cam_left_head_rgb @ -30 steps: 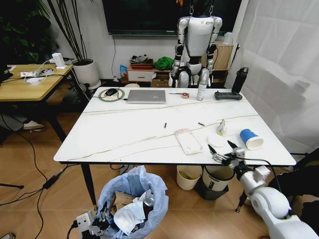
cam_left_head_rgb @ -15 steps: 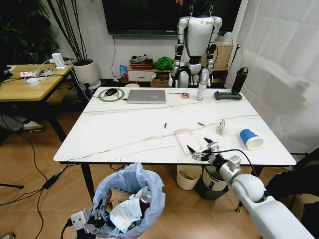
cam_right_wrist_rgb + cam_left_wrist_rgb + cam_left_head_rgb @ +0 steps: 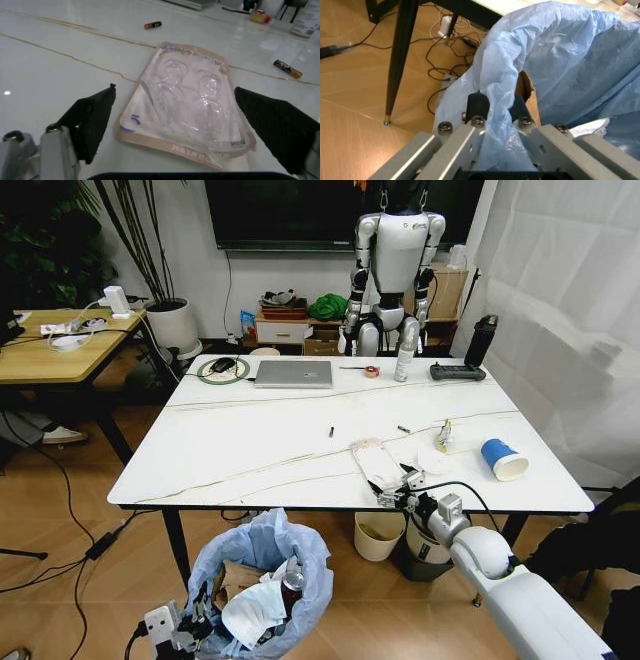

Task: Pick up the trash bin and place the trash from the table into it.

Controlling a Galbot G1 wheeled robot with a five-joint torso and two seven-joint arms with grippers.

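Clear plastic packaging [image 3: 192, 101] flat on table [image 3: 260, 440], right gripper [image 3: 175, 123] spread around it, left gripper [image 3: 495, 116] clamping trash bin [image 3: 265, 575] liner

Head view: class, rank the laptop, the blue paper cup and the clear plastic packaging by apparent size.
1. laptop, largest
2. clear plastic packaging
3. blue paper cup, smallest
The laptop lies farther off, so it truly outsizes the others.
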